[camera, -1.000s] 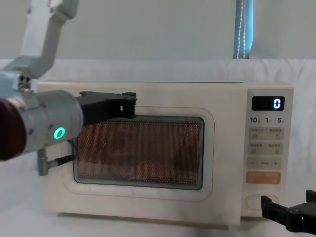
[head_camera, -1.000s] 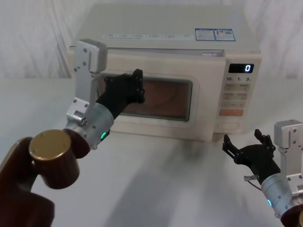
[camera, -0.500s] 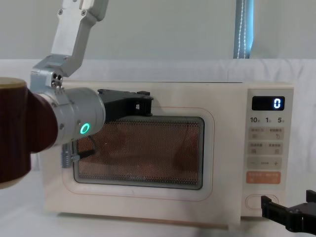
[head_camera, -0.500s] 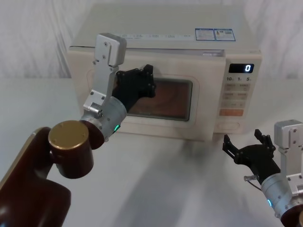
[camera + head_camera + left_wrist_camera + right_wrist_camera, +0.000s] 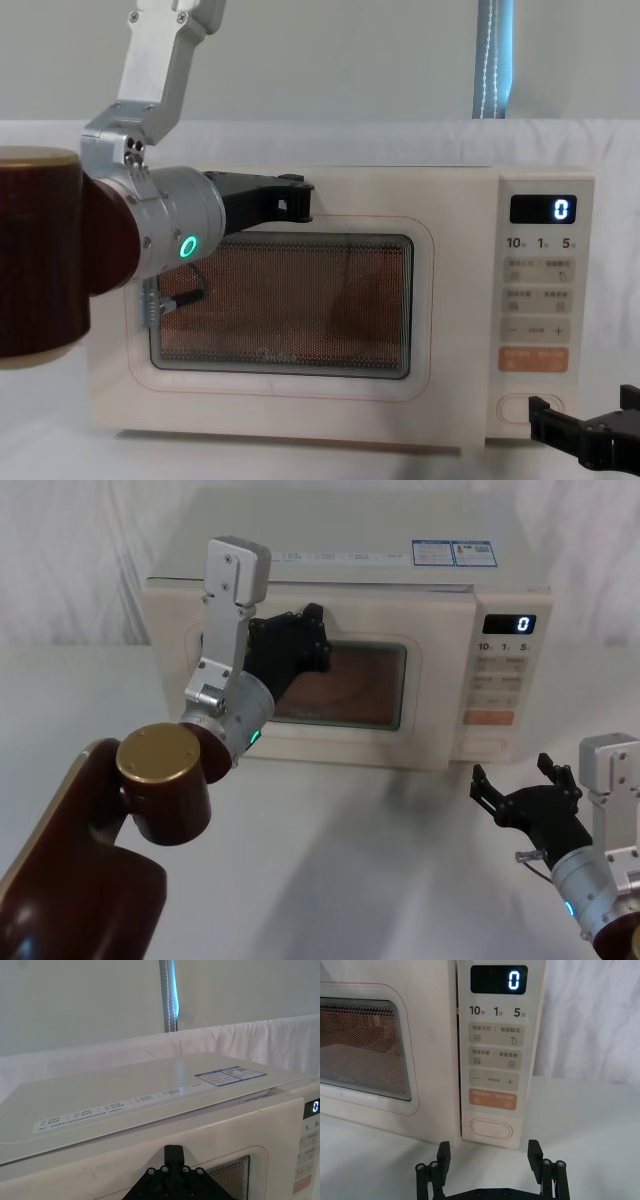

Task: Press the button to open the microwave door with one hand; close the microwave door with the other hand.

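Observation:
The cream microwave door (image 5: 440,680) with its dark window is still slightly ajar, a little out from the control panel (image 5: 540,300). My left gripper (image 5: 305,640) is shut, its tip against the door's upper left, above the window (image 5: 297,197); in the left wrist view its fingertip (image 5: 173,1152) touches the door's top band (image 5: 225,1145). My right gripper (image 5: 512,770) rests open low over the table, a short way before the wide pill-shaped button (image 5: 491,1128) at the panel's bottom (image 5: 525,408), not touching it. Its two fingers (image 5: 444,1152) stand wide apart.
The microwave stands on a white cloth-covered table (image 5: 380,880) with a white curtain behind. Above the button sits an orange key (image 5: 493,1098), and the display (image 5: 498,980) reads 0. The left arm's brown elbow (image 5: 160,790) hangs over the table's left front.
The left gripper has pushed right and inward against the door, which moved in only a little and is still slightly ajar. The right gripper has stayed still.

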